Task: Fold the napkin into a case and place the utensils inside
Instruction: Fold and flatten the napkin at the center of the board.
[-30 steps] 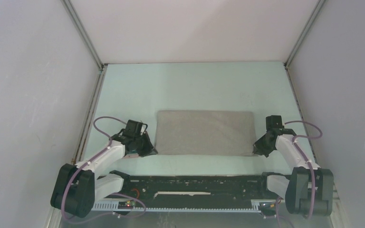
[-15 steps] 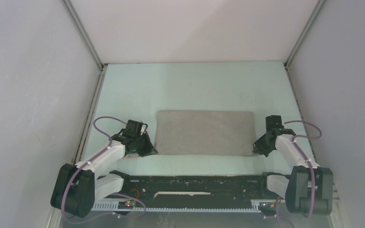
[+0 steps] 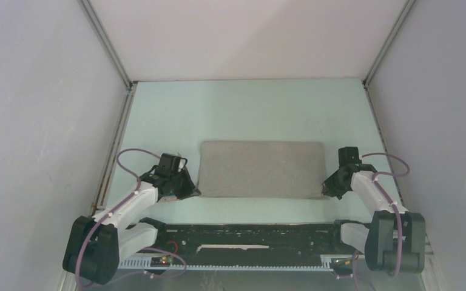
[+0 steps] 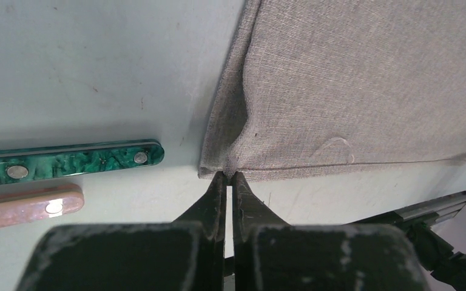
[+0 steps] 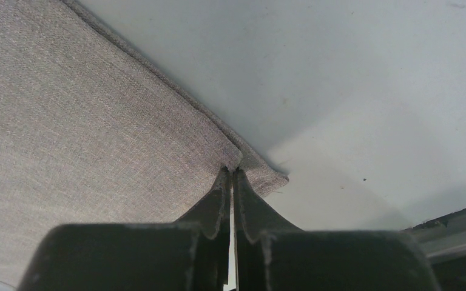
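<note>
The light grey napkin (image 3: 261, 169) lies folded as a wide rectangle in the middle of the table. My left gripper (image 3: 195, 193) is shut on its near left corner (image 4: 231, 165), pinching a small ridge of cloth. My right gripper (image 3: 325, 193) is shut on its near right corner (image 5: 233, 163). A utensil with a dark green handle (image 4: 67, 162) lies flat just left of the napkin, seen clearly only in the left wrist view. No silver fork shows.
A pale pinkish handle (image 4: 27, 207) lies beside the green one, nearer the table's front edge. White walls close in the left, right and back. A black rail (image 3: 249, 233) runs along the near edge between the arm bases.
The left arm has shifted slightly. Both grippers stay pinched on the near corners, and the napkin has not visibly moved.
</note>
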`<state>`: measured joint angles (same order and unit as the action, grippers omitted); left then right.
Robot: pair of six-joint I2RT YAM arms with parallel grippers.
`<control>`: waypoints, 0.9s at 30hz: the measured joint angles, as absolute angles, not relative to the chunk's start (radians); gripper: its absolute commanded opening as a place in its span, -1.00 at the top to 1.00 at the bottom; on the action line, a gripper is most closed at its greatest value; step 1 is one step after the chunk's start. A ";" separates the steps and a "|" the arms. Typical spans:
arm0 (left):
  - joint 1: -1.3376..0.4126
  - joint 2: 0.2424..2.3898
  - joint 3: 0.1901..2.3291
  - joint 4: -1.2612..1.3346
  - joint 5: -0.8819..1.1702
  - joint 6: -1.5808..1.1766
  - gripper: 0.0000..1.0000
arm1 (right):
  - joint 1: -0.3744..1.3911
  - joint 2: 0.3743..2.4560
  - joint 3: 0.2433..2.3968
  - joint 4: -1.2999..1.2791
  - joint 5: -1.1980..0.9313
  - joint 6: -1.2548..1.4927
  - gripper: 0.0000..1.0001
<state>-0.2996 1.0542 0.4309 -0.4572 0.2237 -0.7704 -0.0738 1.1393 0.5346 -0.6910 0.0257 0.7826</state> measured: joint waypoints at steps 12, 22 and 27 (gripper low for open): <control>-0.305 1.056 0.417 -0.456 0.208 -0.787 0.96 | -0.062 1.111 0.535 -0.701 0.027 0.788 0.93; -0.305 1.026 0.400 -0.447 0.201 -0.796 0.34 | -0.056 1.112 0.535 -0.698 0.028 0.788 0.76; -0.307 0.960 0.379 -0.463 0.186 -0.802 0.17 | -0.051 1.107 0.535 -0.698 0.046 0.791 0.53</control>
